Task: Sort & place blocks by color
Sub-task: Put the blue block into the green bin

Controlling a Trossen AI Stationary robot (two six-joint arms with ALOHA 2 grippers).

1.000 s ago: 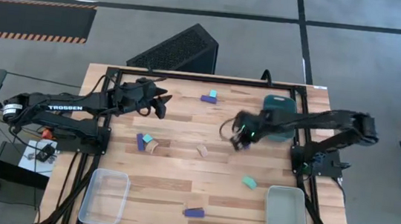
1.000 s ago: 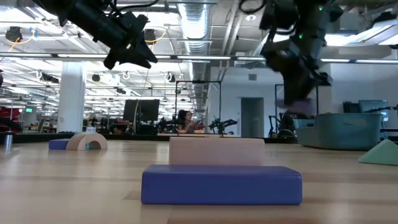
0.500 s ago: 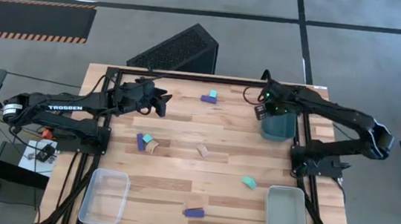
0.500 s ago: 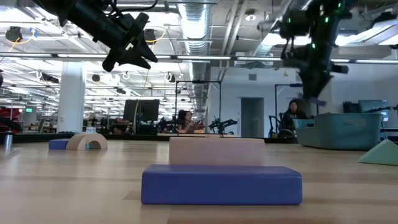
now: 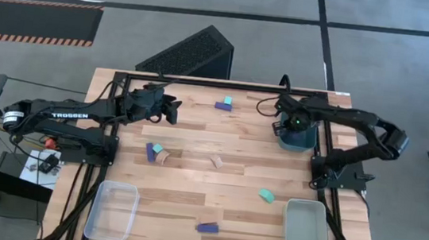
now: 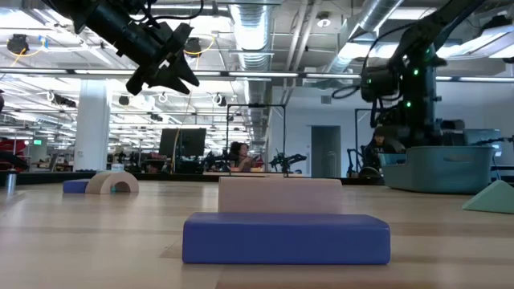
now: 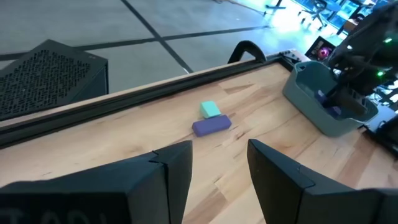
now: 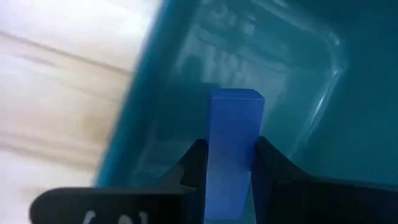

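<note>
The right hand [image 8: 229, 163] is clamping a dark blue rectangular block [image 8: 233, 149] between its fingers, hanging over the dark teal plastic tray [image 5: 296, 135] at the table's [image 5: 196, 146] far right. The left hand [image 7: 217, 163] is hovering near the far left edge, fingers apart and gripping nothing. From above, the arm is hiding the held block.

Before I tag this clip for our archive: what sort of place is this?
Probably a robotics lab in an open industrial hall: a framed wooden table on concrete floor, exposed ceiling ducts, and more rigs and a seated person behind.
</note>
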